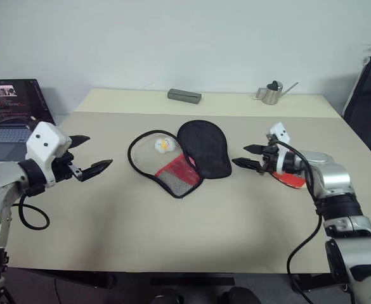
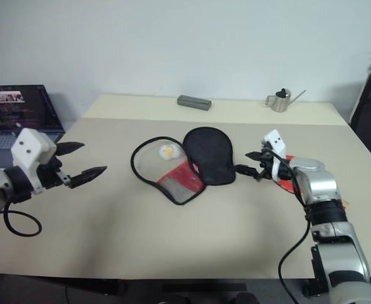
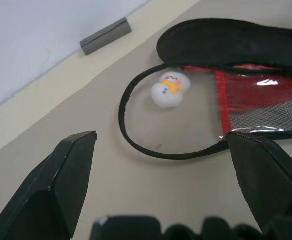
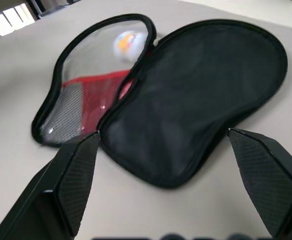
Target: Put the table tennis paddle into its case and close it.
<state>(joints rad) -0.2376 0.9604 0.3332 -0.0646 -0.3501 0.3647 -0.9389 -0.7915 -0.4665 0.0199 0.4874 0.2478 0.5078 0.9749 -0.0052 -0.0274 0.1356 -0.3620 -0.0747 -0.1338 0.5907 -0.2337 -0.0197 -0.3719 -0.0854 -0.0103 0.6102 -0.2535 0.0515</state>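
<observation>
The case (image 1: 203,147) lies unzipped and spread open in the middle of the table. Its black half (image 4: 200,100) is on the right. Its clear half with red fabric and black mesh (image 1: 175,177) is on the left. My right gripper (image 1: 239,156) is open, just right of the black half and pointing at it. Under that wrist lies the red table tennis paddle (image 1: 292,180), mostly hidden by the arm. My left gripper (image 1: 99,151) hangs open above the table, left of the case and apart from it, aimed at the clear half (image 3: 185,125).
A small white ball with a yellow print (image 1: 163,145) sits in the clear half. At the back are a grey box (image 1: 184,95) and a metal watering can (image 1: 273,93). A laptop (image 1: 7,114) stands at the left, a black chair (image 1: 370,104) at the right.
</observation>
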